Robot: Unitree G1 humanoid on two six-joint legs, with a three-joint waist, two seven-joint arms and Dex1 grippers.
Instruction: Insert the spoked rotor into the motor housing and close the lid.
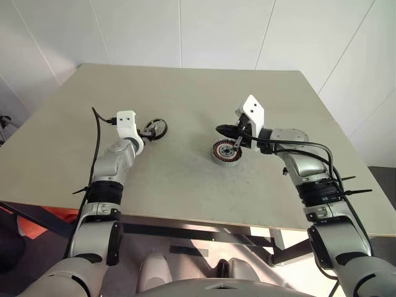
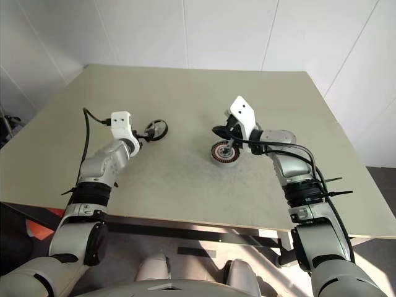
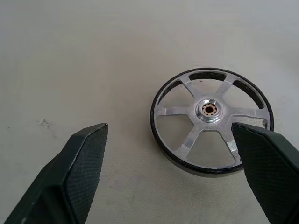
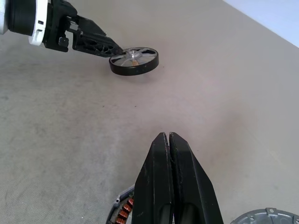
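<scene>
Your left jaws stand wide open around the spoked rotor; nothing is picked up yet.

On the pale bench (image 1: pixel 185 185), the spoked rotor (image 3: pixel 211 120) lies flat at about ten o'clock from the motor housing (image 1: pixel 225 151), well apart from it. The left gripper (image 3: pixel 173 154) has one finger just past the rotor's near rim and the other out on bare bench, so no grip is made. The right gripper (image 4: pixel 168 140) is pressed fully shut, holding nothing, hovering just over the housing. The housing's copper windings ring a metal hub. The lid's (image 4: pixel 266 218) grey edge peeks in beside the housing. The rotor looks light, stiff and smooth, its spokes thin; you would likely do best to pinch across the black rim, not the spokes.
</scene>
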